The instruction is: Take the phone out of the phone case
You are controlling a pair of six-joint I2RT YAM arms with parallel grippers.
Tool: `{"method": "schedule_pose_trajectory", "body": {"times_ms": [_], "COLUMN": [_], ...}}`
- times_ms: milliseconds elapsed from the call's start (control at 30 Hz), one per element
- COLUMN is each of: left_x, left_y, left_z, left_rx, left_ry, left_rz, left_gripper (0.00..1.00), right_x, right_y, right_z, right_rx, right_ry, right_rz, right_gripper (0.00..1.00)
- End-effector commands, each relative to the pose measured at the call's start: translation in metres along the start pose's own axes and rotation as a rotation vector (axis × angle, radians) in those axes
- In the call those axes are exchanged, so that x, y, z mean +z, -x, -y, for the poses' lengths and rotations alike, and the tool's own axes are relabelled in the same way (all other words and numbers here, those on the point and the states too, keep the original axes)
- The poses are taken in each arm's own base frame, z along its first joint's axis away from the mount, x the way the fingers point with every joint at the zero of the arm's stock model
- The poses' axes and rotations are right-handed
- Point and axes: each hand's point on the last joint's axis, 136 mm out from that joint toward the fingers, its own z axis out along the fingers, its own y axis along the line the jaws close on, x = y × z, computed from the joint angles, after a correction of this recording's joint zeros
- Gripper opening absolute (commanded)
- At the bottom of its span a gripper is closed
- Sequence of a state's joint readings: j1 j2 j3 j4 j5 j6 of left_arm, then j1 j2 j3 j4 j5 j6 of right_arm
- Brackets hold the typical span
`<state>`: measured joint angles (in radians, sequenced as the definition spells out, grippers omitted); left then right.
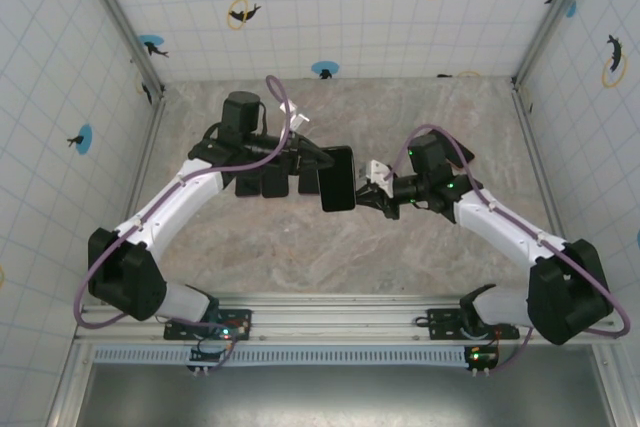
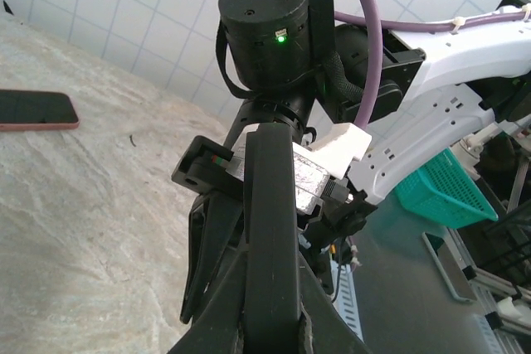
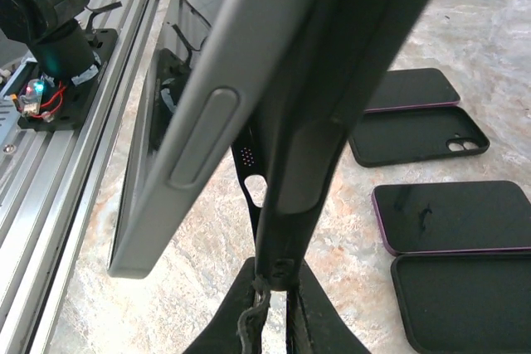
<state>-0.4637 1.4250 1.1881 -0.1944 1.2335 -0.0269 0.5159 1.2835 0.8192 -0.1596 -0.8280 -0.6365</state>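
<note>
Above the middle of the table, the phone [image 1: 338, 179] is held broad face up between both grippers. In the right wrist view its grey side with a long button [image 3: 203, 134] leans away from the black phone case [image 3: 319, 147], with a gap open between them at the lower end. My right gripper [image 3: 286, 288] is shut on the case's thin edge. My left gripper [image 2: 270, 321] is shut on a dark slab [image 2: 270, 221] running up between its fingers, which looks like the phone's other side. From above, the left gripper [image 1: 318, 161] and right gripper [image 1: 372, 187] flank the phone.
Flat on the table beside the right gripper lie two dark phones [image 3: 411, 89] [image 3: 452, 217] and two empty black cases [image 3: 419, 134] [image 3: 465, 300]. A pink-edged phone [image 2: 37, 109] lies further off. Dark flat items [image 1: 262, 185] sit under the left arm. A teal basket [image 2: 448, 188] stands off the table.
</note>
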Motion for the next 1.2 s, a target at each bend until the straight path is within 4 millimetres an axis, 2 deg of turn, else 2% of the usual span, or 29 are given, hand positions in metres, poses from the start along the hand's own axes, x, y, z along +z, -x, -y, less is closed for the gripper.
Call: {"method": "schedule_pose_trajectory", "body": {"times_ms": [0, 133, 333, 567, 667, 900, 1033, 1067, 1167], "left_x": [0.000, 0.001, 0.000, -0.003, -0.003, -0.008, -0.014, -0.026, -0.025], "left_y": [0.005, 0.005, 0.010, 0.022, 0.028, 0.044, 0.044, 0.046, 0.041], "left_z": [0.016, 0.011, 0.010, -0.005, -0.011, -0.031, -0.047, -0.058, -0.071], "left_rx": [0.001, -0.009, -0.013, -0.084, -0.136, -0.277, -0.393, -0.420, -0.512], "left_ry": [-0.075, -0.062, -0.045, 0.061, 0.074, 0.131, 0.135, 0.158, 0.139], "left_rz": [0.009, 0.014, 0.044, 0.131, 0.165, 0.256, 0.316, 0.349, 0.360], "left_gripper": [0.00, 0.00, 0.00, 0.00, 0.00, 0.00, 0.00, 0.00, 0.00], "right_x": [-0.009, -0.013, -0.014, -0.022, -0.025, -0.035, -0.045, -0.047, -0.048], "right_y": [0.031, 0.046, 0.055, 0.066, 0.074, 0.091, 0.094, 0.094, 0.093], "right_z": [-0.002, -0.013, -0.021, -0.020, -0.018, 0.007, 0.013, 0.015, 0.015], "right_rx": [-0.071, -0.068, -0.032, 0.077, 0.171, 0.531, 0.703, 0.739, 0.824], "right_ry": [-0.007, 0.041, 0.082, 0.074, 0.078, 0.043, 0.044, 0.046, 0.069], "right_rz": [0.109, 0.214, 0.292, 0.376, 0.429, 0.588, 0.703, 0.726, 0.775], "right_gripper": [0.12, 0.17, 0.21, 0.25, 0.26, 0.25, 0.23, 0.23, 0.22]}}
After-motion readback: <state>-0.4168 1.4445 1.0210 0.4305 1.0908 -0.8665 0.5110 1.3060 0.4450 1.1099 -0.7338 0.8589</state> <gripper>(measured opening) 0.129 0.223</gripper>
